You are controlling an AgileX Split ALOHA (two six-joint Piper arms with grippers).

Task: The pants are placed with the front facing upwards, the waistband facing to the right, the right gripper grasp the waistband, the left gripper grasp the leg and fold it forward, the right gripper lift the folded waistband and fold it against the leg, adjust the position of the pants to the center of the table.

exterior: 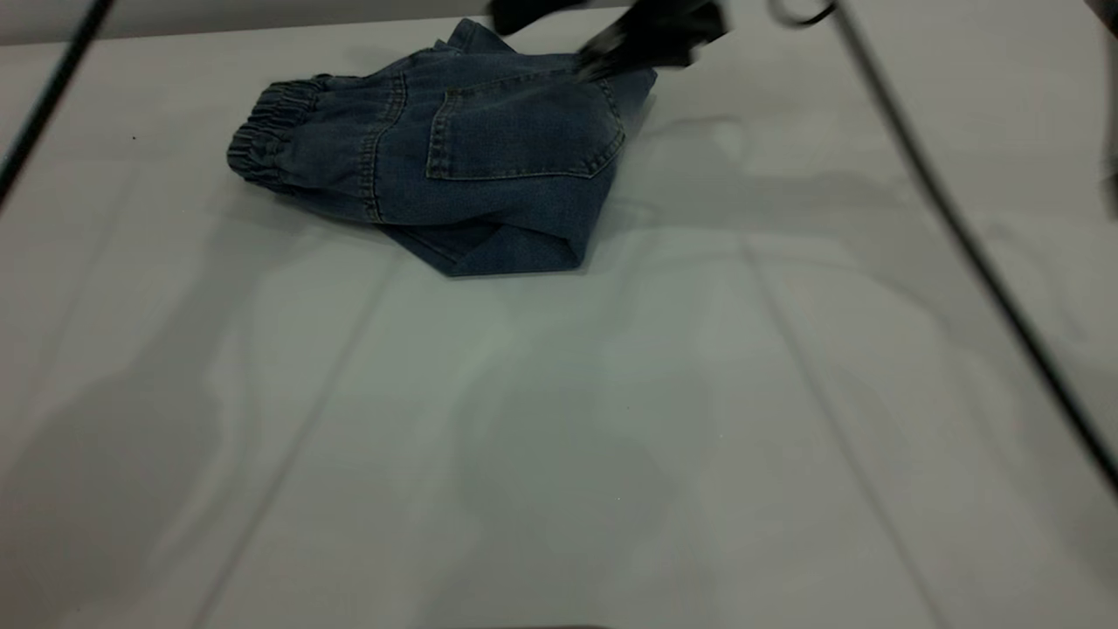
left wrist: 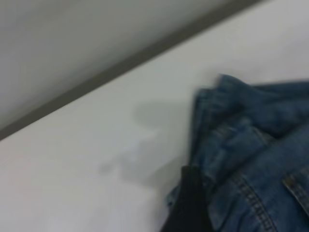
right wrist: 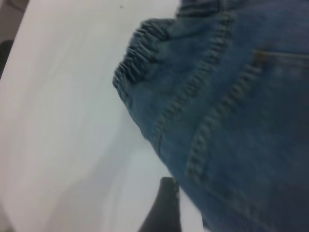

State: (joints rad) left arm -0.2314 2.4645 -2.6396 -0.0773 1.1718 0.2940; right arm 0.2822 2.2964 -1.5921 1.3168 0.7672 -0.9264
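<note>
— So where does everything sit?

— On the table (exterior: 611, 419), the pants (exterior: 472, 166) lie folded near its far edge, off centre, so I judge repositioning remains.

— And your claws?

— My right gripper (exterior: 651, 39) hovers at their far right corner; it is spread wide. My left gripper (left wrist: 190, 208) is clear of the denim; I cannot tell its spread.

— Looks?

— Back pocket (exterior: 524, 131) up, waistband (exterior: 262, 140) gathered leftward.

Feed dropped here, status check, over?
One gripper at the pants' far right edge. Pants folded, pocket up, waistband left, off-centre on the table. Nothing in the way.
</note>
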